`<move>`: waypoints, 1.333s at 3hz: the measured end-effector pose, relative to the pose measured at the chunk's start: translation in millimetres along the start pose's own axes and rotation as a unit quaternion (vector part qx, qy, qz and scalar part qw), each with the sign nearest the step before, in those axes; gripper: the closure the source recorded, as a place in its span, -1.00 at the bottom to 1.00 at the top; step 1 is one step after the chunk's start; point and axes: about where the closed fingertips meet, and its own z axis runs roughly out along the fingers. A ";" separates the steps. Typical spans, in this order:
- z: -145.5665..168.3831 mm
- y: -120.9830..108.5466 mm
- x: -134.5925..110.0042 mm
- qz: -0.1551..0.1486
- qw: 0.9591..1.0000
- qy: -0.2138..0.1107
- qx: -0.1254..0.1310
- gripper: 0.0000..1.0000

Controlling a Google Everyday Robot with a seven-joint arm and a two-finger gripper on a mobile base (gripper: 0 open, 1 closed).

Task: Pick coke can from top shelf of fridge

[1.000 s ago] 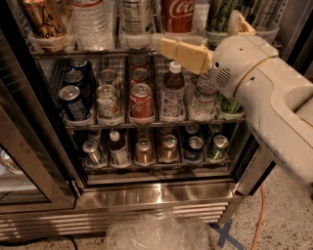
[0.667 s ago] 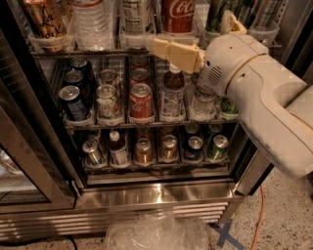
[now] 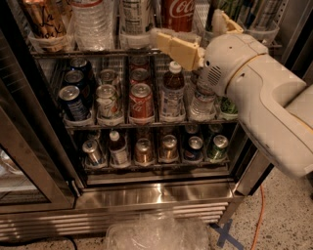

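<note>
On top shelf [image 3: 98,52]: 1 coke can [image 3: 178,12], 1 gripper [image 3: 190,34] at front edge. On middle shelf [image 3: 122,126]: 3 red cans [image 3: 142,100], 3 dark blue cans [image 3: 72,101], 2 bottles [image 3: 172,93]. On bottom shelf [image 3: 146,168]: 5 mixed cans [image 3: 144,150], 1 small bottle [image 3: 117,149].

Cream claw [image 3: 187,25] just before the red, white-scripted coke can [image 3: 177,12].

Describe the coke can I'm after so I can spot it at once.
In the fridge, look along the top shelf at the upper edge of view. The coke can shows just above the hand: the only red one with white script there, right of a white-labelled container.
</note>
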 end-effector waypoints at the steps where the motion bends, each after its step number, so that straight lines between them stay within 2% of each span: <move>1: 5.1 7.6 3.2 -0.002 1.000 0.004 -0.007 -0.42; 2: 2.1 5.1 3.2 -0.001 1.000 0.003 -0.004 -0.44; 3: 5.8 -9.4 -6.1 -0.011 1.000 0.003 0.012 -0.52; 4: 6.0 -10.4 -6.6 -0.012 1.000 0.004 0.013 -0.48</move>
